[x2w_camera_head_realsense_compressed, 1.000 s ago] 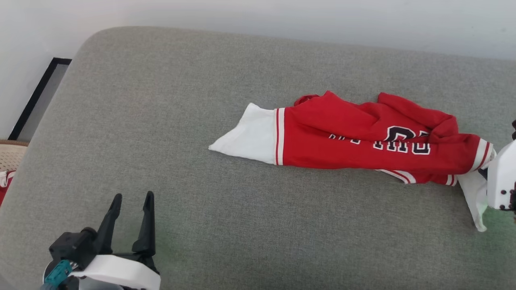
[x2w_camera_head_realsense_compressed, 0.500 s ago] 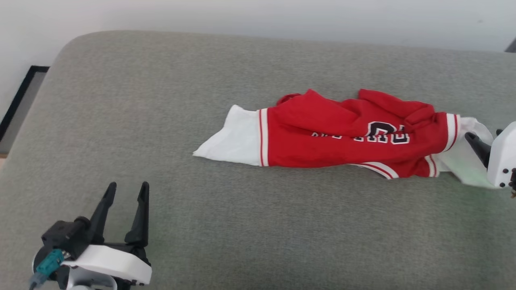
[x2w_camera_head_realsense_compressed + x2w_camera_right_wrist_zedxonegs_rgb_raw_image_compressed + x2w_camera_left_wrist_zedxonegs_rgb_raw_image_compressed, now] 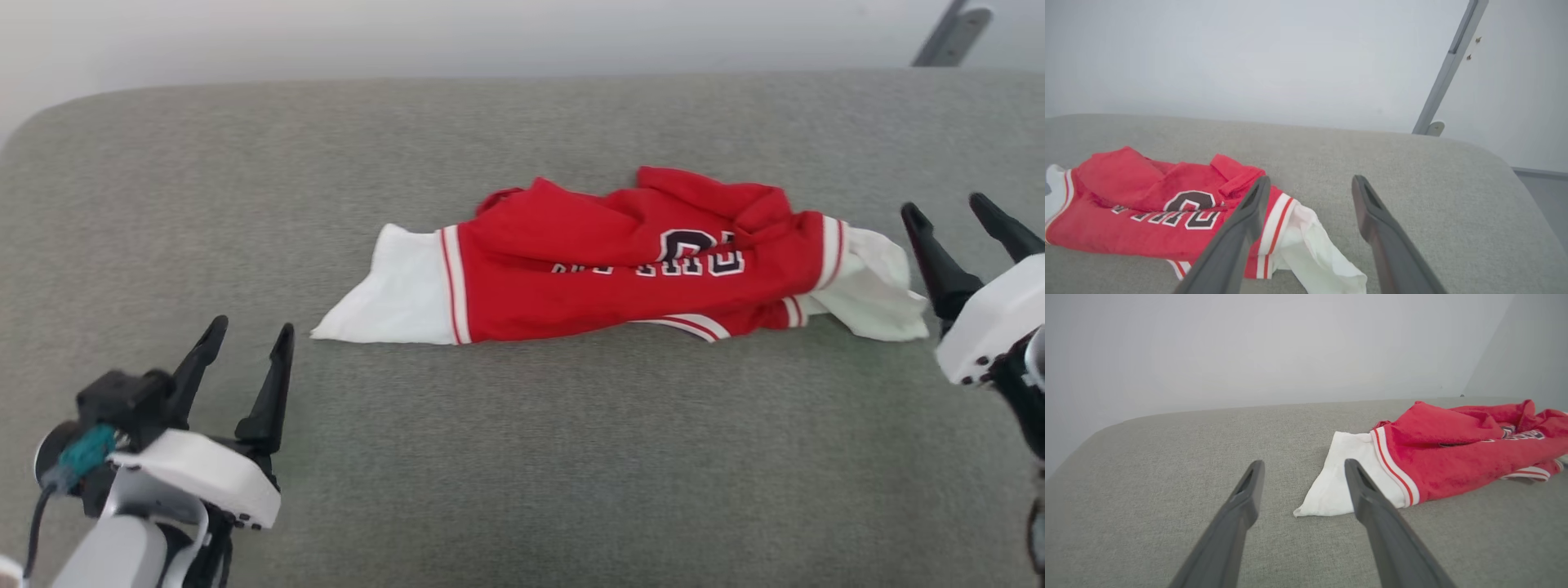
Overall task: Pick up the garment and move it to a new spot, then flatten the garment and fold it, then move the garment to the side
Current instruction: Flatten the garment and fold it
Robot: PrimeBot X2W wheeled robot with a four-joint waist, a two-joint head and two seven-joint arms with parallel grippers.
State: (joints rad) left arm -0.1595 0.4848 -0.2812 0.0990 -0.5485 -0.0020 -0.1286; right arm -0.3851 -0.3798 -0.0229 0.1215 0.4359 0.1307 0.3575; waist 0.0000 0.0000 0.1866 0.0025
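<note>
While both grippers hang with their jaws spread wide and nothing between them, the red jersey T-shirt (image 3: 604, 269) lies crumpled in a long strip across the middle of the grey upholstered cushion (image 3: 522, 474), held by neither. In the head view the left gripper (image 3: 252, 327) sits at the lower left, close to the shirt's left end. The right gripper (image 3: 944, 206) stands just beside the shirt's right end without touching it. That view takes in the whole shirt at once: a flat left-end sleeve (image 3: 384, 294), white with red stripes, the bunched red body, and a rumpled right-end sleeve (image 3: 873, 294). The black print (image 3: 694, 251), outlined in white, is partly swallowed by a fold and cannot be read. The left wrist view brings the left-end sleeve close, lying flat on the cushion, while the shirt's far end runs off the frame's edge. The right wrist view gives the other end: the right-end sleeve lies twisted on the cushion between that gripper's fingers (image 3: 1233, 237), the print sits nearer, and a grey metal post (image 3: 1447, 69) slants up the pale wall (image 3: 1249, 61) behind the cushion's rounded corner.
</note>
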